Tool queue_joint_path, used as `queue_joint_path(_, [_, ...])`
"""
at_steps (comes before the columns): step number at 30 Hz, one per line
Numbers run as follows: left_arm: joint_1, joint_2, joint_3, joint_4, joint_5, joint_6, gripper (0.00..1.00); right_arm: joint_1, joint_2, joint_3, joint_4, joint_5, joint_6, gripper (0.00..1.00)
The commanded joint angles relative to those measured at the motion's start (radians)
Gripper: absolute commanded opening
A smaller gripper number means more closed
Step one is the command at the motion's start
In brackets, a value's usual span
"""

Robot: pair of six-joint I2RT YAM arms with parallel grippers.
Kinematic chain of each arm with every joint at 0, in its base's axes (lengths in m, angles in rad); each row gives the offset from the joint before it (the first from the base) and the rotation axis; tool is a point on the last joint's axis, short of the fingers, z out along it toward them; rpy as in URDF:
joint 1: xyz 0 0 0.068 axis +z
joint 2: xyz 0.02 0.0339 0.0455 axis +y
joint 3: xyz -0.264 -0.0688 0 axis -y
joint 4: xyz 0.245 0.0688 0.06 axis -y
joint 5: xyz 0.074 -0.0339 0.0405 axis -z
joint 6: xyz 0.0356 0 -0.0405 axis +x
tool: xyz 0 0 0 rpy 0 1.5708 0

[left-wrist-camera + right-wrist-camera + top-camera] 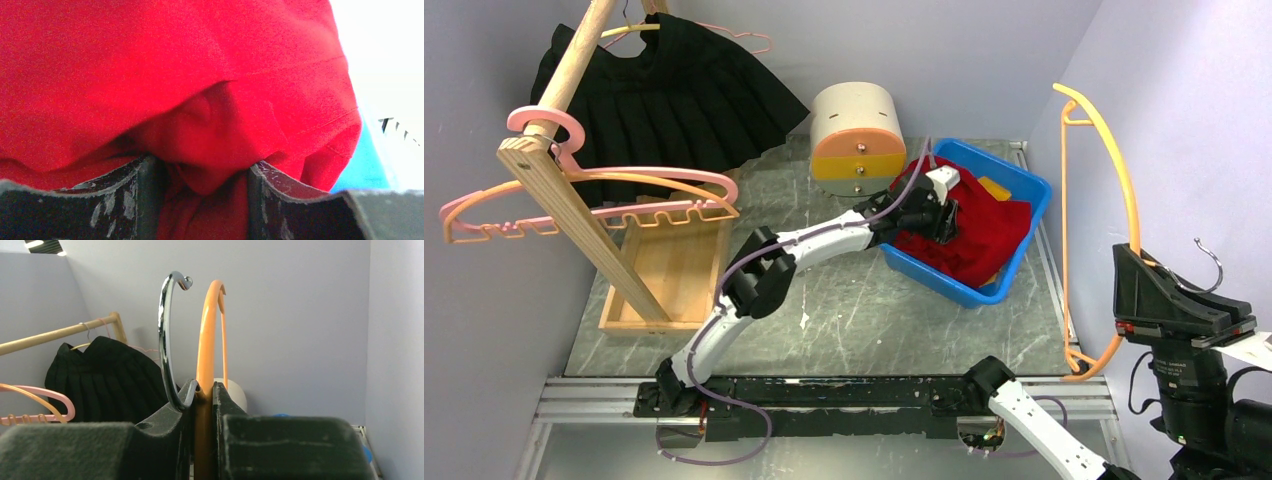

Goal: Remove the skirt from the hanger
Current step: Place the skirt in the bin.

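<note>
– Checking skirt point(979, 235): red, bunched in the bin point(1027, 188); no hanger in it that I can see.
– Agreed; left gripper point(205, 197) is down in the bin, right on the cloth; wrist view shows a fold bulging between the fingers point(135, 200), touching both.
– Clamped or loose?
– Cannot tell; jaws stand part-way apart with cloth filling the gap; could be a soft pinch, could be slack.
– Hanger point(1116, 155)?
– Orange, bare, held upright well to the right of the bin; right gripper point(205, 405) is closed hard on it at the neck, chrome hook point(162, 340) sticking up just beside the left finger.
– So skirt and hanger are well apart; I'd call the separation done and the step in hand the drop-off into the bin.
– Same read; next move, as I judge it: left jaws go wide, then lift straight up so the fold doesn't ride out with the fingers; drawer unit point(859, 130) sits just behind the wrist, so no swing backward.
– Right arm?
– Keep the hanger clear of the bin rim until left is out; black garment point(674, 110) on the rail point(574, 60) is far left, not in the way.
</note>
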Motion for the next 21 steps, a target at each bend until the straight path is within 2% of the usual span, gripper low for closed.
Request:
queue_joint_path(1, [-0.012,0.079,-0.072,0.044,0.070,-0.111,0.56,0.014,-0.009,-0.035,0.048,-0.001,0.014,0.00])
queue_joint_path(5, [-0.029,0.167,0.035,-0.119,0.049,-0.096,0.54,0.019,-0.003,-0.072,0.055,-0.017,0.031,0.00])
queue_joint_path(9, [-0.039,0.104,0.049,-0.147,0.049,-0.035,0.58,0.019,0.012,-0.087,0.044,-0.014,0.031,0.00])
queue_joint_path(14, [-0.037,-0.034,0.045,-0.176,0.066,0.049,0.75,0.020,0.013,-0.096,0.042,0.011,0.024,0.00])
queue_joint_path(17, [-0.037,-0.129,-0.009,-0.154,0.039,0.123,0.85,0.020,0.015,-0.095,0.039,0.034,0.017,0.00])
queue_joint_path(21, [-0.032,-0.205,-0.030,-0.169,-0.042,0.207,0.91,0.021,0.013,-0.104,0.039,0.047,0.022,0.00])
